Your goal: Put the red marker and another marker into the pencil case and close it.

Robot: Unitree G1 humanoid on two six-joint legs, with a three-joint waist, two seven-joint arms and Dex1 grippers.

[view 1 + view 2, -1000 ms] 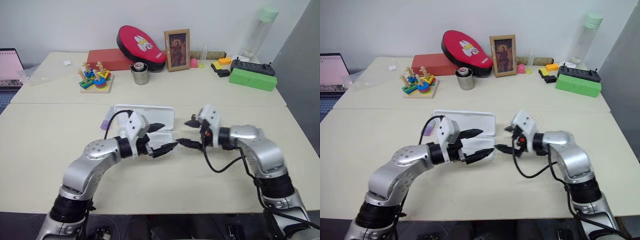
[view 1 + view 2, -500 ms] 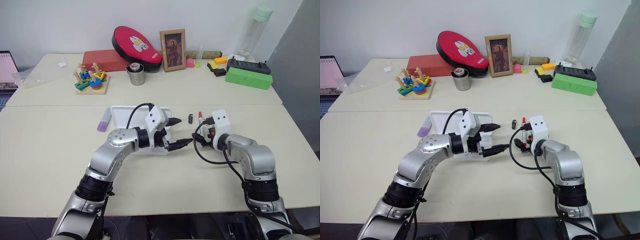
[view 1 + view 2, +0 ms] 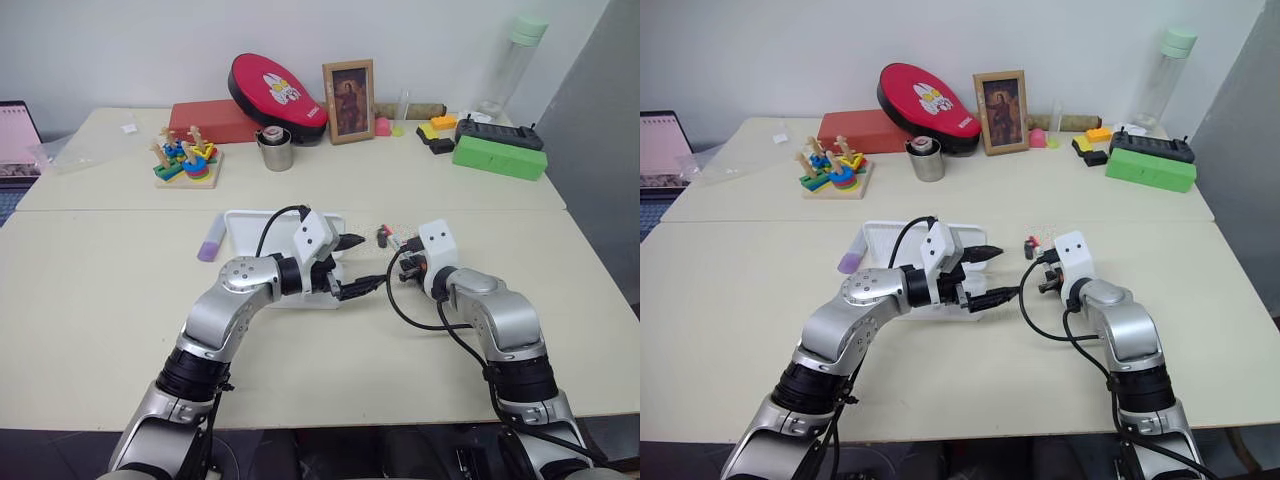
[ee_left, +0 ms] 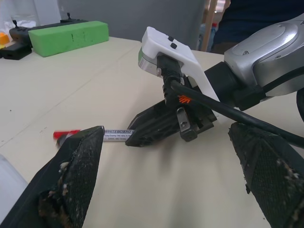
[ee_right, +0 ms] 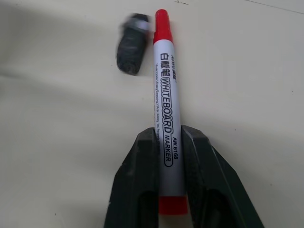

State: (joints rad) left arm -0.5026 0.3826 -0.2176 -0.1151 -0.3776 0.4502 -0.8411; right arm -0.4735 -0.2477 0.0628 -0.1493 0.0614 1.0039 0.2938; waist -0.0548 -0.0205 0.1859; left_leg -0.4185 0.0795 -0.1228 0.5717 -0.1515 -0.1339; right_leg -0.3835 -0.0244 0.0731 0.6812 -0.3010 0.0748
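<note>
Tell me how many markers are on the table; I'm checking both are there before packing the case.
2. The red marker lies on the table between the right gripper's fingers. The lilac marker lies just left of the pencil case. Others may be hidden.

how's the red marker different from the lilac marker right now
The red marker is slim, with a white barrel and red ends; the lilac marker is shorter and thicker. The red one sits between the right pincer's fingers, to the right of the pencil case; the lilac one lies untouched at the case's left. Both lie on the table.
</note>
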